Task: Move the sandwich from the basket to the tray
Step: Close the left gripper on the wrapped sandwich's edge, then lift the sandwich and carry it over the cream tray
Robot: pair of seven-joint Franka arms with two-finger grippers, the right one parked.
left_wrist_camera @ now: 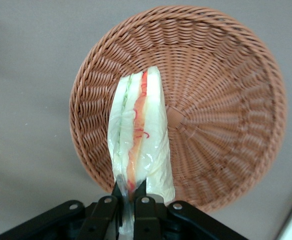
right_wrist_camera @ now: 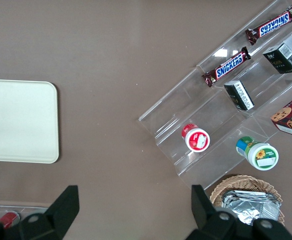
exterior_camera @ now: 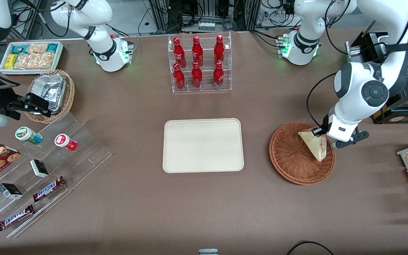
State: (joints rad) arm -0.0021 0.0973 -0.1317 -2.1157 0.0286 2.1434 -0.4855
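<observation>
Sandwich (left_wrist_camera: 141,140) pinched by one corner between the fingers (left_wrist_camera: 142,202) of the gripper (left_wrist_camera: 128,192); hanging out past the fingertips over the basket (left_wrist_camera: 225,110); tray (exterior_camera: 203,145) well apart.

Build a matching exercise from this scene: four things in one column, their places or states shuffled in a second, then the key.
1. sandwich
2. tray
3. basket
4. gripper

A. bare, nothing on it
B. shut on a wrapped wedge
C. pinched at one end, hanging over wicker
D. on the table, beneath the held food

Pairs: 1-C, 2-A, 3-D, 4-B
</observation>
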